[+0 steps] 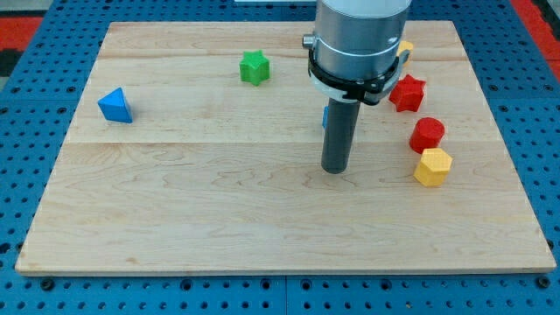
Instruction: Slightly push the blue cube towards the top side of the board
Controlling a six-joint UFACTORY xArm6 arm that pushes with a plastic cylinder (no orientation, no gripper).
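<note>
The blue cube is almost wholly hidden behind my rod; only a thin blue sliver shows at the rod's left side, right of the board's middle. My tip rests on the board just below that sliver, toward the view's bottom. Whether the tip touches the cube cannot be told.
A blue triangular block lies at the view's left. A green star block is at the top middle. On the right are a red star block, a red round block, a yellow hexagonal block, and a yellow block partly behind the arm.
</note>
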